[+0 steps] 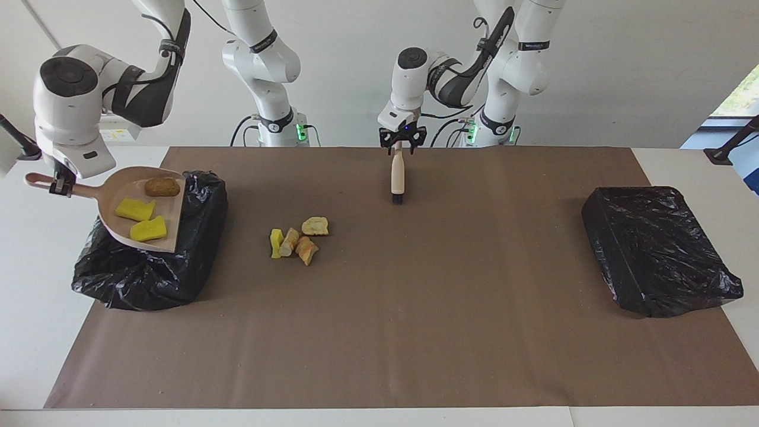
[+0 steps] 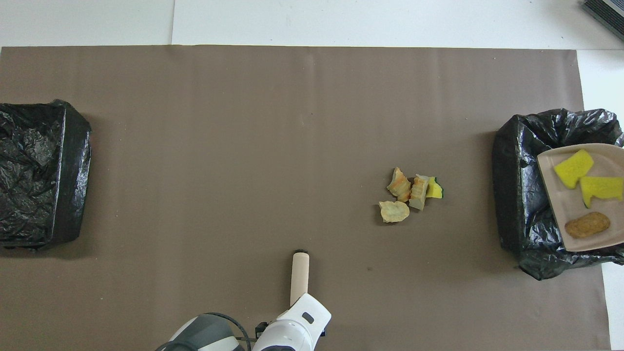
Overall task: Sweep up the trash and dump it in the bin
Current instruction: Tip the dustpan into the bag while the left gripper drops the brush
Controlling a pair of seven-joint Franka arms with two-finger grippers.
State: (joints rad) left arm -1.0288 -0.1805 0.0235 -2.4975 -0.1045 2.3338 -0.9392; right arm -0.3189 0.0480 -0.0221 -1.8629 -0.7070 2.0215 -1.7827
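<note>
Nearest our facing camera, four trash chunks (image 1: pixel 298 239) lie mid-desk (image 1: pixel 379 356), while our right hand (image 1: pixel 59 184) grips the dustpan (image 1: pixel 172 228) with three more chunks (image 1: pixel 145 209) over one black-lined bin (image 1: pixel 148 279), and our left hand (image 1: pixel 402 144) opens above a brush (image 1: pixel 397 178) lying flat.
</note>
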